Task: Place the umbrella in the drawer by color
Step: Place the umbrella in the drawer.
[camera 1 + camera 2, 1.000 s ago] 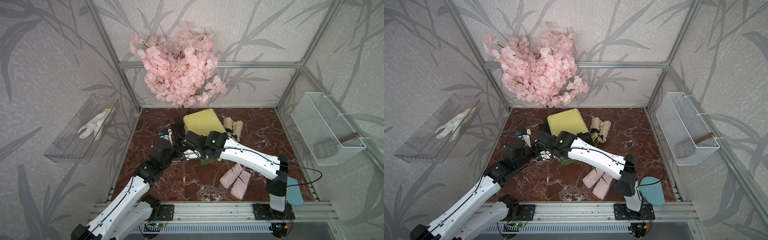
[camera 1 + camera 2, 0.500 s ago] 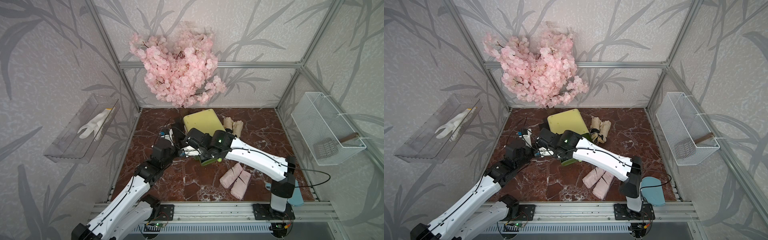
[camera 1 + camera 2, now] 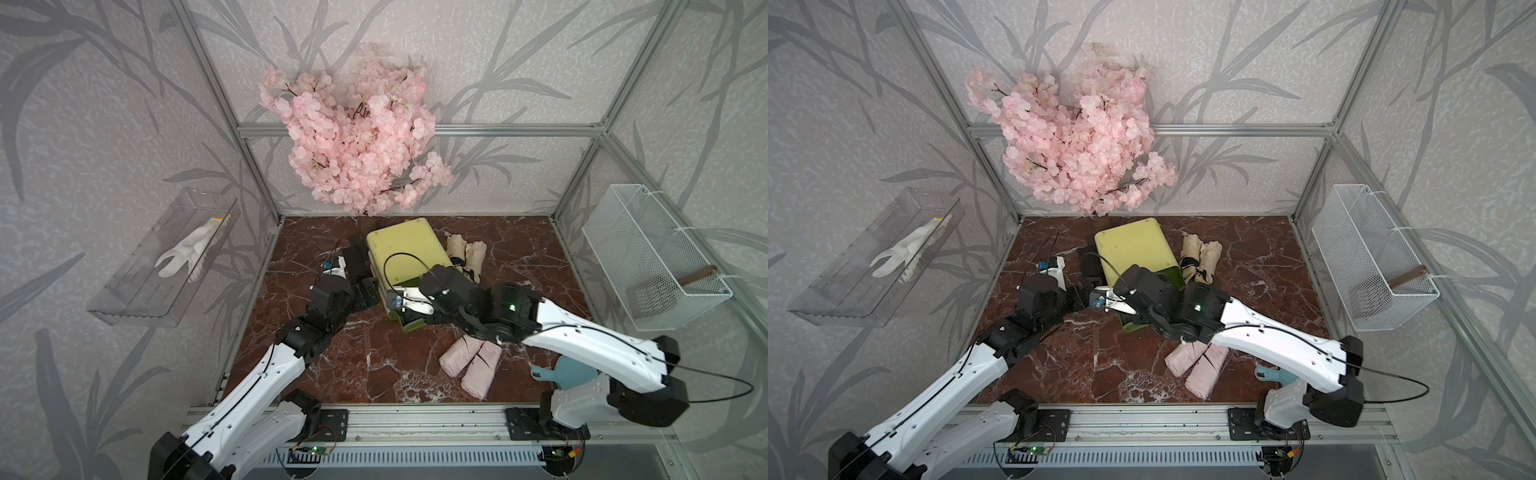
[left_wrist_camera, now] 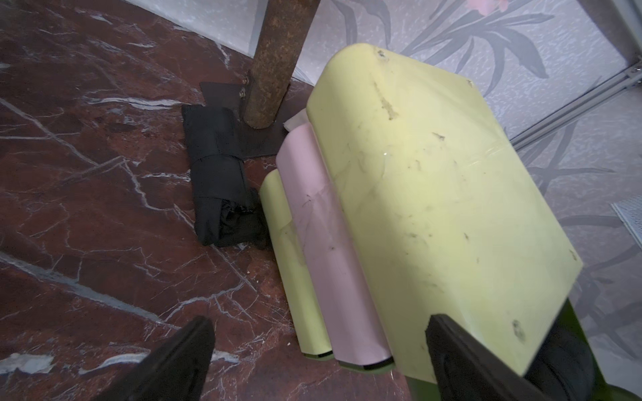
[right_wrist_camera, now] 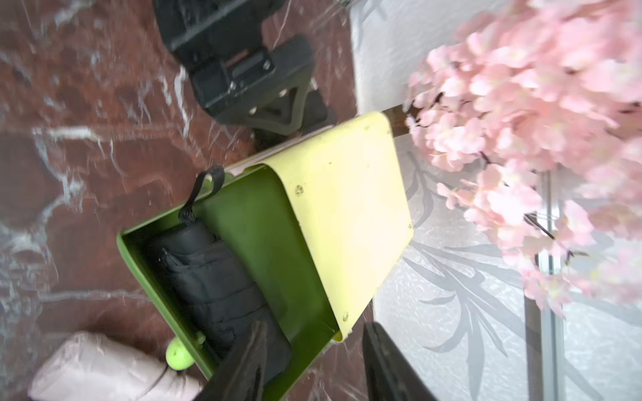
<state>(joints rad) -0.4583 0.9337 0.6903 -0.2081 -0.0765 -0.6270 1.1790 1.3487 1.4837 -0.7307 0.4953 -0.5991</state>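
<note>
At the near right corner of the tabletop (image 3: 374, 365): a blue paddle-shaped thing (image 3: 569, 370), partly hidden. Just in from the near edge, right of centre: two pink umbrellas (image 3: 469, 361), lying side by side and touching.

Farther in, about mid-tabletop: right gripper (image 5: 314, 333), poised over the open end of the green drawer (image 5: 250, 250). Has just spread apart after being nearly pressed together several seconds ago, and has drawn back toward the right edge. Pinches nothing now. Lying loose inside that drawer, along its side: black umbrella (image 5: 215, 281), strap looped over the rim. Most likely means one umbrella delivered, with the drawer not yet pushed home.

On the left side of the cabinet (image 3: 405, 249): left gripper (image 4: 319, 321), spread as wide as before, empty, facing the closed pink drawer (image 4: 319, 236) and the closed pale yellow drawer (image 4: 281, 243).

Beyond, toward the far edge: second black umbrella (image 4: 219, 180) on the marble, just beside the lowest drawer and the foot of the tree trunk (image 4: 274, 62). Right of the cabinet, also toward the far edge: two beige umbrellas (image 3: 467, 251), touching each other.

Open room: plenty of bare marble from mid-tabletop out to the near left corner. Tight at the far edge between trunk and cabinet; probably calls for a slow, steep reach there.
</note>
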